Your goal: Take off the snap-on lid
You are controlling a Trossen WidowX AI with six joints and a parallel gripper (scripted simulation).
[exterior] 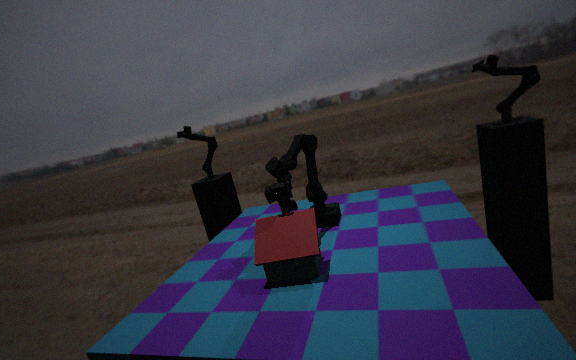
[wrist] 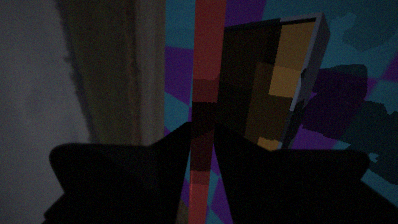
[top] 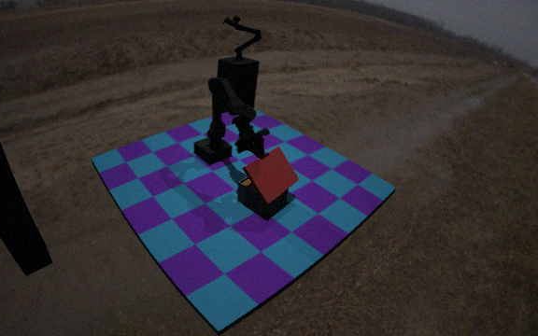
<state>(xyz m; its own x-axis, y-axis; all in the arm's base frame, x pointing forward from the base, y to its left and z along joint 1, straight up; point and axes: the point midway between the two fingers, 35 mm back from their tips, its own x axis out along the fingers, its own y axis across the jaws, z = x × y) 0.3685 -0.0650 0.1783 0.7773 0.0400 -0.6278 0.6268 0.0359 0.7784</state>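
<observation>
Top view: on the purple-and-blue checkered table [top: 229, 252] [exterior: 408, 285] [wrist: 177, 65], the storage box [top: 261, 205] [exterior: 293, 270] [wrist: 324, 42] stands inward from the right-hand corner, its red lid [top: 274, 175] [exterior: 287, 237] [wrist: 206, 60] tilted above. Exterior: the lid slopes toward the near edge. Wrist: the gripper [top: 265, 154] [exterior: 288, 212] [wrist: 202, 127], nearly closed, pinches the lid.

The lid [top: 273, 175] [exterior: 287, 236] [wrist: 207, 60] is showing a flat, square-cornered red face, and from the wrist it is looking like a narrow red strip, seen along its edge. It is leaning at a steep slant over the box [top: 261, 203] [exterior: 293, 270] [wrist: 324, 47], its raised edge up on the arm's side and its low edge down by the box's far side. Whether it is touching the rim there, I can't tell. The box is standing upright on the checkered top, dark grey outside, its walls straight. Its mouth is gaping on the arm's side, and patches of orange-tan are showing inside, part of them lying in shadow.
</observation>
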